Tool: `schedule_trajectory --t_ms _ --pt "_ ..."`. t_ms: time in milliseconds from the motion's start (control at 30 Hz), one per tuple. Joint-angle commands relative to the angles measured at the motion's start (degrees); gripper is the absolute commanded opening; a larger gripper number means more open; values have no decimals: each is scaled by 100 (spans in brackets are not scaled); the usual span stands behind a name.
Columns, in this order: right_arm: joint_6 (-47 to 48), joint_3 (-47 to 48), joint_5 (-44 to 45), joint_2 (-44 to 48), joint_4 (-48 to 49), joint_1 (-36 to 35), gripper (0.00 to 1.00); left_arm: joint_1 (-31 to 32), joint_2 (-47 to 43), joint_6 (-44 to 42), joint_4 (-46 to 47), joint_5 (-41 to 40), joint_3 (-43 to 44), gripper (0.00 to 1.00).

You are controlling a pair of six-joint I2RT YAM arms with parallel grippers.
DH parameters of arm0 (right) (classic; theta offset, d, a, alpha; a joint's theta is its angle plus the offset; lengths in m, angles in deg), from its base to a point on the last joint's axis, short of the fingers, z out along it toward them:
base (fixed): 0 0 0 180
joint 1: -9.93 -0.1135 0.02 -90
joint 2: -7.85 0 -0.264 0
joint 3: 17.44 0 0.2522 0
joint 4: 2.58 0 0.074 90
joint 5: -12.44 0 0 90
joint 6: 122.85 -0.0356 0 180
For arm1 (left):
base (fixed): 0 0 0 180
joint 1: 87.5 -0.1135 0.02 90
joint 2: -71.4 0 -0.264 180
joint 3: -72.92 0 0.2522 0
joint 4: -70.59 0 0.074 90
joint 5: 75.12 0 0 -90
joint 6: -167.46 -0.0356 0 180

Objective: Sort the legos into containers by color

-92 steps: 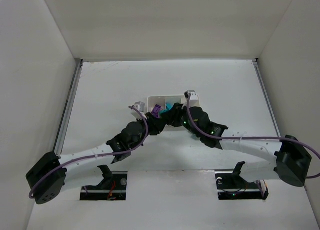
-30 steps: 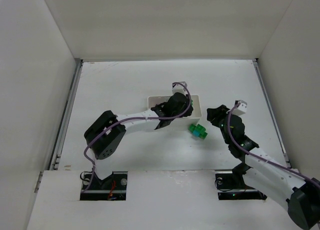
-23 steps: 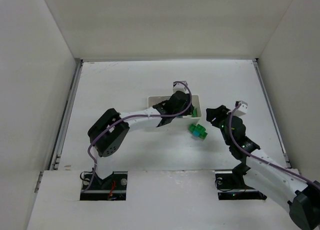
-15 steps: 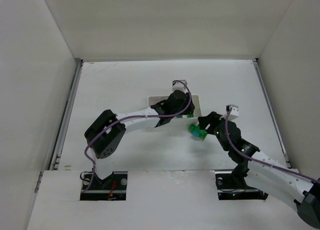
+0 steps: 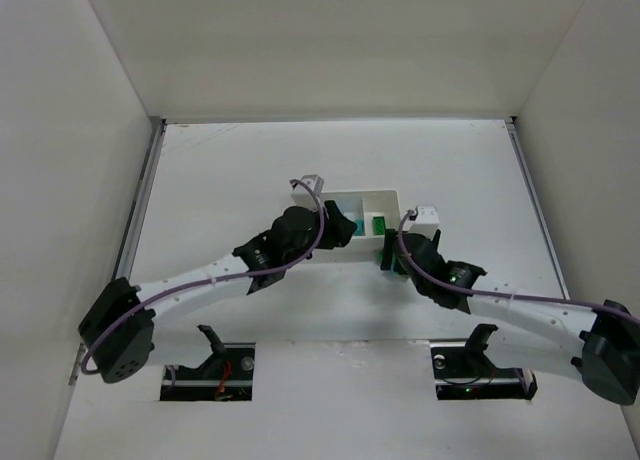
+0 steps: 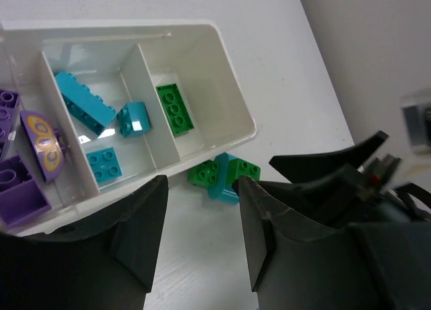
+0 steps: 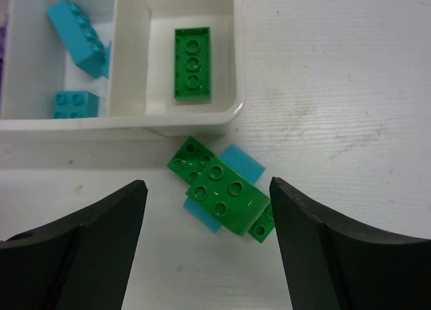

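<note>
White table — we see the green-cyan stack just off the tray at its 5 o'clock corner; right gripper spread over it, left gripper spread, empty.

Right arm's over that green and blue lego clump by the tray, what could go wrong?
The joined green-and-cyan plastic brick stack mixes colours; dropped whole, it would likely mis-sort. It lies beside the wall of the white three-compartment plastic tray, so the open right pincer may nudge the tray when closing. The open left pincer hovers near the same stack; the arms could collide.
</note>
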Motion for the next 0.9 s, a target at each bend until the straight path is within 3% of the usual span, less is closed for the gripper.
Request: schedule_trajectory --t_ms 0,233,667,867 --pt "313 275 363 -352 -190 16 79 -2 -653 181 118 -81 -431 44" --pt "506 345 197 -599 -58 174 78 -160 -1480 453 -162 -72 -1223 44" --pt "76 345 -674 -775 118 79 50 -170 -2210 708 -638 -107 -1891 44" --pt "-294 407 -902 -827 12 -317 56 -64 -2465 630 -848 -151 -2050 43"
